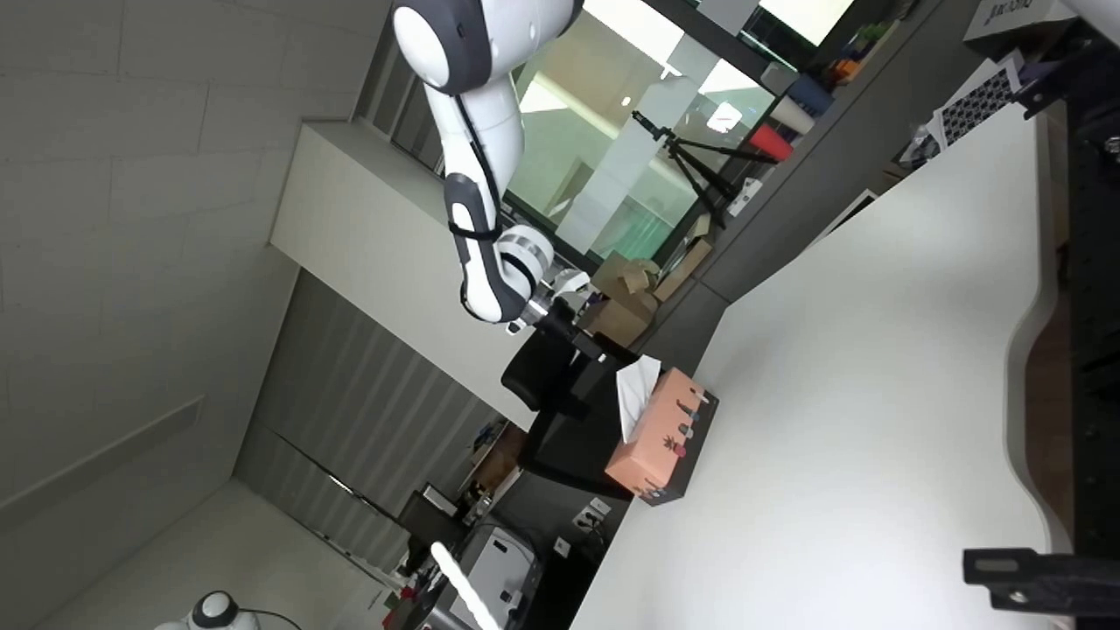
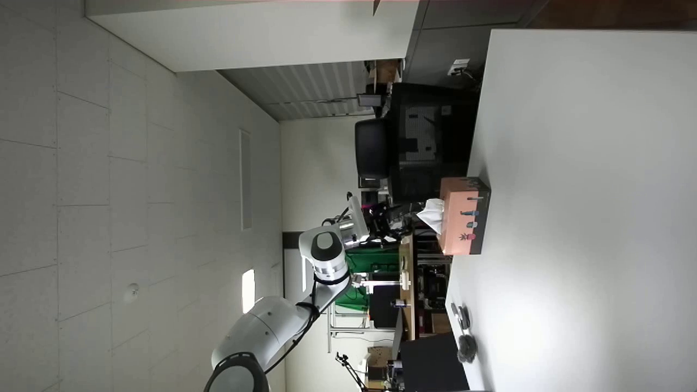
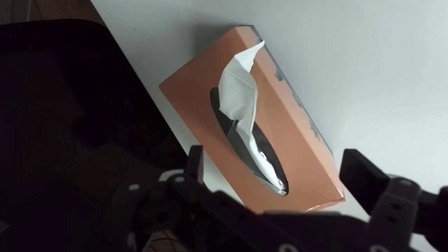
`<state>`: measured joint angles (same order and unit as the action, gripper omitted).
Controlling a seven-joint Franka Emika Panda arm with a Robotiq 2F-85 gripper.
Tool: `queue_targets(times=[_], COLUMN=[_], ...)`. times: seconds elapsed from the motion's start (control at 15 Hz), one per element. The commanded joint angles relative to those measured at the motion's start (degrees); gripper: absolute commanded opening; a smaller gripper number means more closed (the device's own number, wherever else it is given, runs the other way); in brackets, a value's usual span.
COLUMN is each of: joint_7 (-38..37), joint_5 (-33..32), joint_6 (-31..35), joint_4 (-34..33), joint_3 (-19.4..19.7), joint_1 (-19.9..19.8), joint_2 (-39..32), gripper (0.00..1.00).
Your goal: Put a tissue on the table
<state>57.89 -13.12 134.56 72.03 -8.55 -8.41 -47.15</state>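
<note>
Pincer (image 3: 274, 166) wide apart, nothing caught between its fingers (image 3: 362, 178), poised over a pinkish-tan box (image 3: 276, 122). The tissue (image 3: 238, 91) is partly inside that box, a crumpled white tuft standing out of the slot (image 3: 261, 141); it isn't on the table (image 3: 385, 87) yet. Seen from the wrist, the tuft leans off up the picture, ahead of the fingers, its length roughly following the slot and slantwise to the line along which they'd close. So my guess is the next move shifts toward that tuft, comes down and pinches across it. In both exterior views the paper is near the pincer, on the box's upper face. The box's side carries little pictures (image 1: 685, 430), potted plants by the look of them, and no brand I can read; the dark lettering on a white carton (image 1: 1019, 24) past the table is too unclear for me.
</note>
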Motion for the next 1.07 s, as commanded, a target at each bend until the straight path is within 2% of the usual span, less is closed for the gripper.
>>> queue_targets(times=[0.0,0.13,0.2,1.0], joint_7=[4.0,4.6,3.8,3.8], joint_5=[2.5,3.4,3.4,3.6], joint_6=[-5.4,-6.2,-4.0,-3.9], joint_4=[-9.4,-11.7,-6.2,-6.6], joint_3=[1.2,1.5,1.9,2.1], joint_1=[1.3,1.7,1.6,1.9], joint_2=[-5.5,-7.4,-4.1,-4.9], gripper=[1.0,1.0,1.0,1.0])
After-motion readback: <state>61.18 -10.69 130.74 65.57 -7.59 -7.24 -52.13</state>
